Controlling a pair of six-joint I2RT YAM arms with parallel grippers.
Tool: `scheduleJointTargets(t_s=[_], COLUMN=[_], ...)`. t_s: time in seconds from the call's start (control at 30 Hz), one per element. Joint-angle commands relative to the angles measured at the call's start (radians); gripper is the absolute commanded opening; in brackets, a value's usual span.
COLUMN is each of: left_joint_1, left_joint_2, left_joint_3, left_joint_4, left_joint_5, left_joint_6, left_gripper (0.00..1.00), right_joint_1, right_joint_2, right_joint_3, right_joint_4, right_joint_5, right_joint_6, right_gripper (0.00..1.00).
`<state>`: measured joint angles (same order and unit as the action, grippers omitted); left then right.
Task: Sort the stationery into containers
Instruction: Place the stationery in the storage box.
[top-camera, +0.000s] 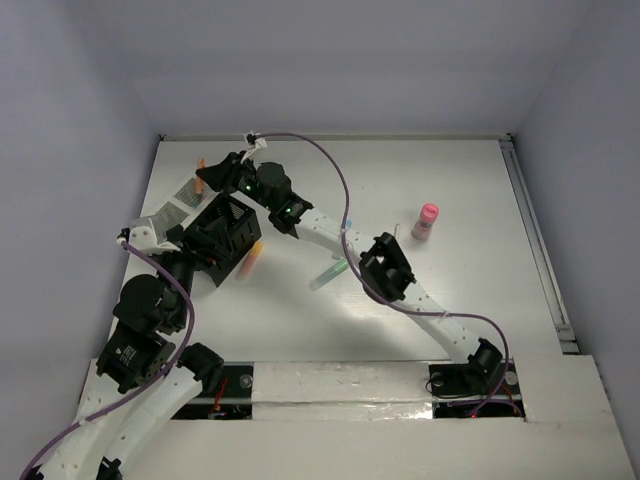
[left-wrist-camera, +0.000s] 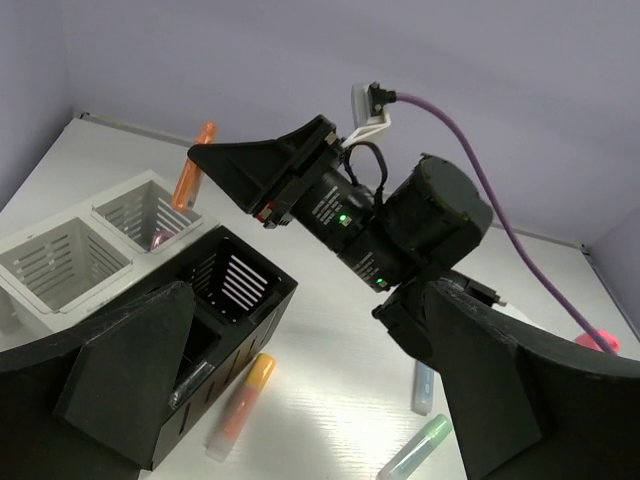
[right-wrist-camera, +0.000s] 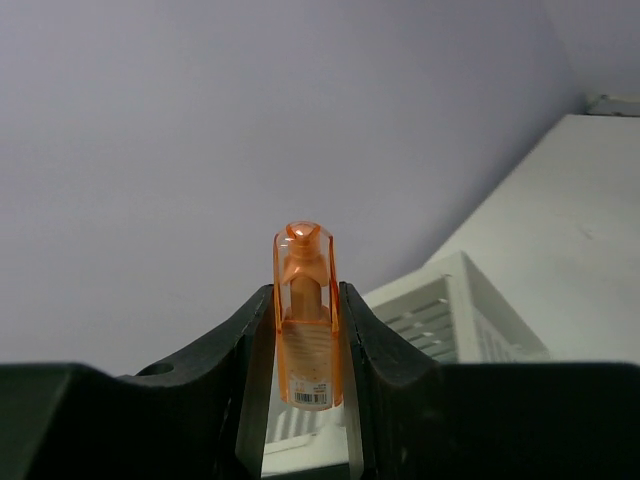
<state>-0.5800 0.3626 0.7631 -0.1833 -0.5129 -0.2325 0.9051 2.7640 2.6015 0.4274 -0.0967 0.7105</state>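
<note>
My right gripper (right-wrist-camera: 305, 400) is shut on an orange marker (right-wrist-camera: 305, 320) and holds it upright above the white mesh cups (right-wrist-camera: 450, 310). In the top view it (top-camera: 210, 178) holds the marker (top-camera: 200, 183) at the far left, over the mesh cups (top-camera: 165, 215). My left gripper (left-wrist-camera: 320, 420) is open and high over the black slotted organiser (left-wrist-camera: 225, 290), its left finger (left-wrist-camera: 120, 370) over the box's near edge. On the table lie an orange marker (left-wrist-camera: 245, 395), a green marker (left-wrist-camera: 415, 450) and a blue marker (left-wrist-camera: 423, 388). The small pink cup (top-camera: 426, 220) stands at the right.
The right arm (top-camera: 400, 280) stretches diagonally across the table from the near right to the far left, with its purple cable (top-camera: 330, 170) arching over it. The back wall is close behind the mesh cups. A rail (top-camera: 535, 250) runs along the table's right edge.
</note>
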Motion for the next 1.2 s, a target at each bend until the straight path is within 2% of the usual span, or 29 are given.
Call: scheduleJointTargets(t_s=[0.0, 0.23, 0.37, 0.67, 0.73, 0.77, 0.8, 0.87, 1.17], left_joint_1=[0.009, 0.009, 0.019, 0.019, 0.019, 0.019, 0.019, 0.019, 0.037], left_joint_2=[0.006, 0.01, 0.006, 0.001, -0.001, -0.001, -0.001, -0.001, 0.012], left_joint_3=[-0.004, -0.004, -0.005, -0.005, -0.005, -0.004, -0.004, -0.004, -0.001], left_joint_4=[0.048, 0.05, 0.048, 0.047, 0.047, 0.045, 0.045, 0.045, 0.039], left_joint_5=[0.022, 0.028, 0.025, 0.021, 0.017, 0.017, 0.016, 0.013, 0.002], left_joint_6=[0.01, 0.013, 0.012, 0.013, 0.013, 0.012, 0.012, 0.01, 0.004], left_gripper=[0.99, 0.99, 0.99, 0.99, 0.99, 0.99, 0.99, 0.99, 0.99], right_joint_1=[0.018, 0.018, 0.038, 0.057, 0.057, 0.057, 0.057, 0.066, 0.066], right_joint_2=[0.04, 0.088, 0.106, 0.135, 0.122, 0.115, 0.108, 0.071, -0.125], right_joint_3=[0.049, 0.08, 0.086, 0.077, 0.062, 0.049, 0.042, 0.013, -0.199], right_joint_4=[0.048, 0.07, 0.079, 0.07, 0.074, 0.077, 0.077, 0.092, 0.184], right_joint_5=[0.133, 0.212, 0.256, 0.256, 0.252, 0.243, 0.236, 0.212, 0.103], right_joint_6=[-0.04, -0.045, -0.048, -0.066, -0.089, -0.097, -0.104, -0.138, -0.201], right_gripper=[0.2, 0.22, 0.27, 0.34, 0.39, 0.44, 0.55, 0.63, 0.85])
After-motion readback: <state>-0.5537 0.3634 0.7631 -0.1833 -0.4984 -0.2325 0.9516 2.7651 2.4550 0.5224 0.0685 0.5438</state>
